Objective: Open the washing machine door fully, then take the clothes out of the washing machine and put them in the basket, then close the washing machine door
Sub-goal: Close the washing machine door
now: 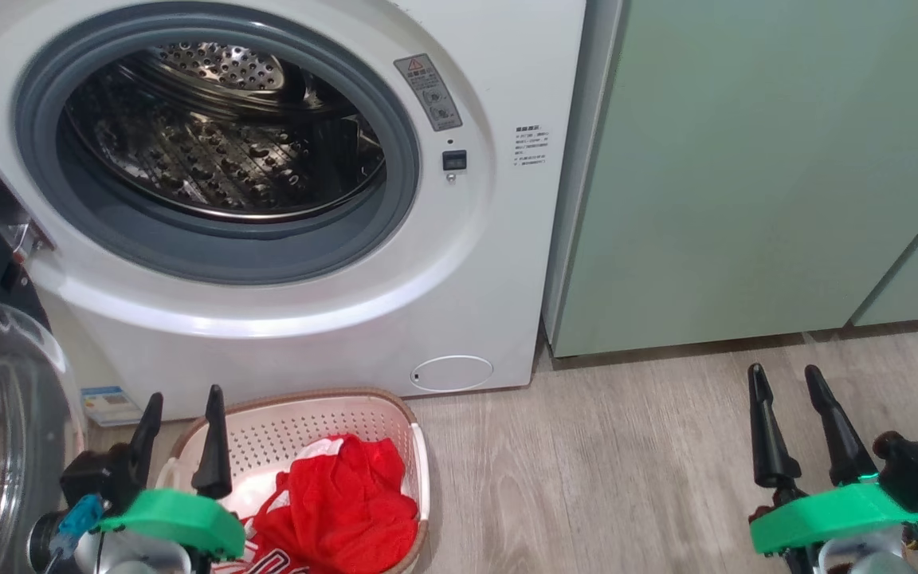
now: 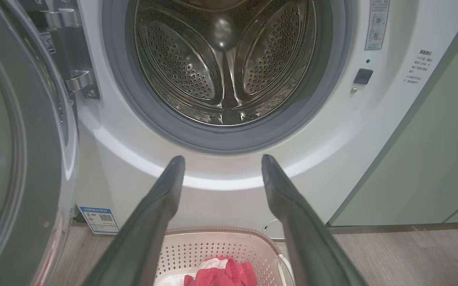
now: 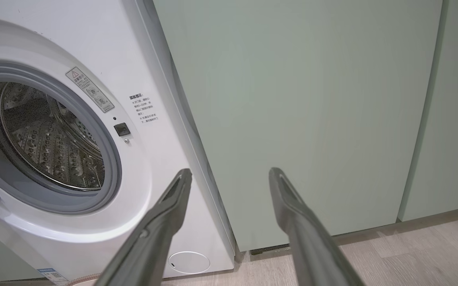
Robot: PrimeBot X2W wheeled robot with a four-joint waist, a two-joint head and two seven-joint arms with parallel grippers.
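Observation:
The white washing machine (image 1: 475, 263) stands with its steel drum (image 1: 220, 135) showing no clothes inside. Its door (image 1: 5, 414) is swung open at the far left, glass bowl bulging toward me; the left wrist view has this door (image 2: 18, 151) along its left edge. Red clothes (image 1: 339, 502) lie in the cream basket (image 1: 407, 414) on the floor before the machine, and the left wrist view catches the clothes (image 2: 221, 274) in the basket (image 2: 213, 242) too. My left gripper (image 1: 182, 402) hovers open over the basket's left end. Far to the right, my right gripper (image 1: 786, 379) is open above the floor, holding nothing.
Pale green cabinets (image 1: 754, 175) stand right of the machine, close against its side. A small round white service flap (image 1: 451, 372) sits low on the machine front. Wood floor (image 1: 602, 470) stretches between the basket and my right gripper.

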